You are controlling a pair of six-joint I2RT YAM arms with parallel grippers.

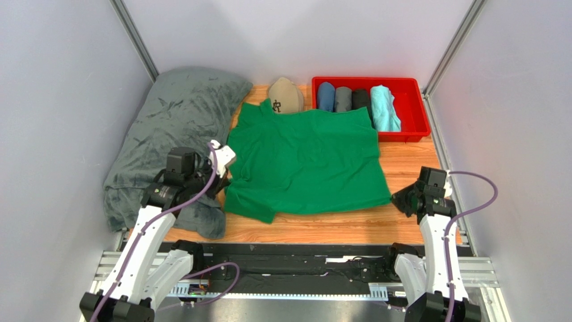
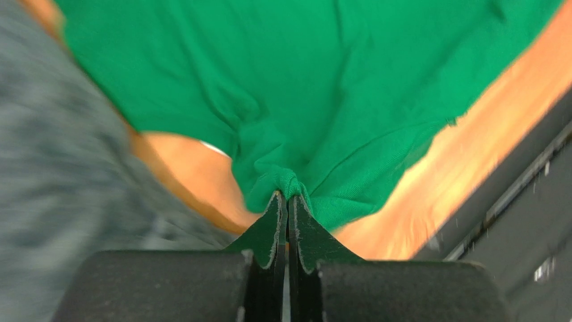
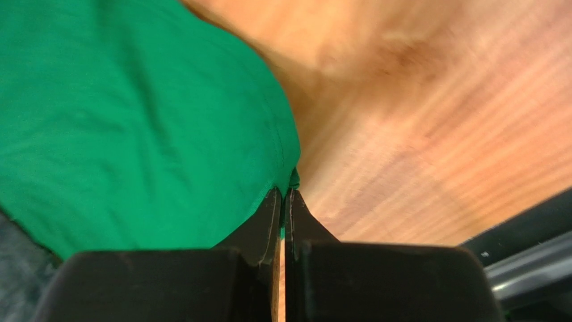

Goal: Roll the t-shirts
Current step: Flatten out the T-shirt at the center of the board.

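Top camera looks down over the table (image 1: 406,159); both wrist cameras sit close on the green t-shirt (image 1: 305,161).

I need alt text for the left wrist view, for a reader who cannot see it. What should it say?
The shut left gripper pinches a bunched edge of the green t-shirt above the wooden table. A grey blanket shows blurred on the left.

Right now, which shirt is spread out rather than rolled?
The green t-shirt, held spread out by both grippers; the blue shirt, grey shirt, black shirt and turquoise shirt sit rolled, side by side in the red bin.
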